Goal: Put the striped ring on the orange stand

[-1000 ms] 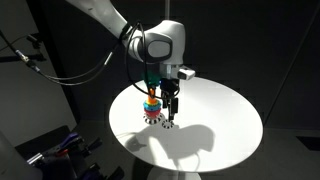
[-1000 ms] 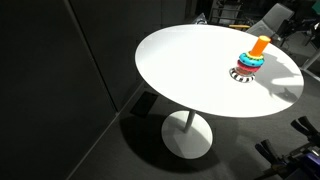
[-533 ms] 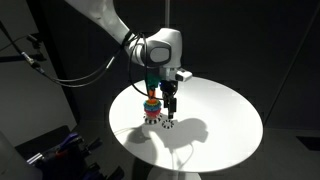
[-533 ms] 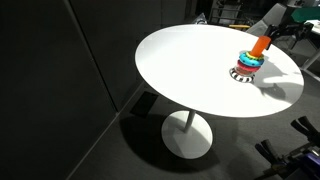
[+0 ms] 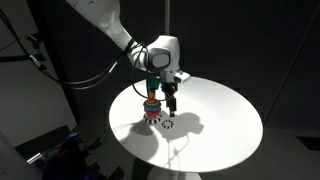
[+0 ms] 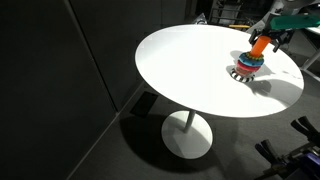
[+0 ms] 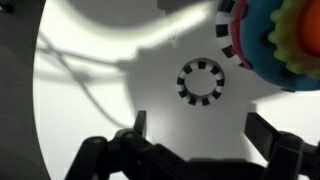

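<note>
- A dark room with black walls holds a round white surface (image 5: pixel 225 125) that carries a ring-stacking toy near one edge.
- The striped ring (image 7: pixel 202 81) is small and thin. It lies flat on the surface just beside the toy, apart from the wider striped ring (image 7: pixel 228 35) at the toy's base.
- The orange stand (image 6: pixel 259 45) rises upright through the coloured rings (image 6: pixel 247 64), and its rounded top is bare.
- The end effector (image 7: pixel 198 122) hangs above the surface with its jaws spread wide and nothing between them. In the wrist view the striped ring sits a little ahead of the gap between the fingers and roughly centred from side to side.
- My reading is that the step in hand is the approach for the pick, as the ring is not yet grasped.
- To do it well, shift the end effector forward until the ring lies squarely between the fingers. Then come straight down until the tips nearly meet the surface before closing.
- A thin, flat ring will likely slide or flip if one finger reaches it first, so close slowly and evenly.
- The finger on the toy's side has the least room. A skewed descent could nudge the wider striped ring or the stack.
- Once lifted, the ring should be level and centred over the stand's rounded top, because its narrow hole will probably catch if it is off-centre.
</note>
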### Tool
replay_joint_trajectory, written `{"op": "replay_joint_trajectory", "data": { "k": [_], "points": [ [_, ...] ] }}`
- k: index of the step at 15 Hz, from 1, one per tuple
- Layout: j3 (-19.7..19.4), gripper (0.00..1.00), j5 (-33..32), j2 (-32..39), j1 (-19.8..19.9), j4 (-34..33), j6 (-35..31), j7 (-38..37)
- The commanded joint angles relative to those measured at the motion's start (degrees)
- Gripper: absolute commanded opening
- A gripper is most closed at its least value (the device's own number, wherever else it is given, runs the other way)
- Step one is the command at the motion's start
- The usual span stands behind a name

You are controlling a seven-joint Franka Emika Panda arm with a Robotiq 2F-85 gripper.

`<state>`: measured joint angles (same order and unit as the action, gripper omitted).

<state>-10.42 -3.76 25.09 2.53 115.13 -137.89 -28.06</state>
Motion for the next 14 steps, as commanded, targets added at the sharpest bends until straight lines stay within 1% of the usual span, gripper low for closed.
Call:
{"op": "replay_joint_trajectory", "data": {
  "k": [1, 3, 12, 13, 14],
  "points": [
    [-0.65, 1.0, 0.65, 2.3, -0.95, -2.06, -2.44, -1.33],
    [-0.15, 1.0, 1.98, 2.77, -0.63, -2.18, -3.23, -0.53],
    [1.11, 1.0, 7.95, 2.7, 0.84, -2.54, -1.51, 2.53],
    [0.06, 1.0, 6.44, 2.64, -0.59, -1.27, -2.83, 0.59],
    [0.09, 1.0, 6.79, 2.64, -0.47, -1.29, -2.81, 0.86]
  ]
}}
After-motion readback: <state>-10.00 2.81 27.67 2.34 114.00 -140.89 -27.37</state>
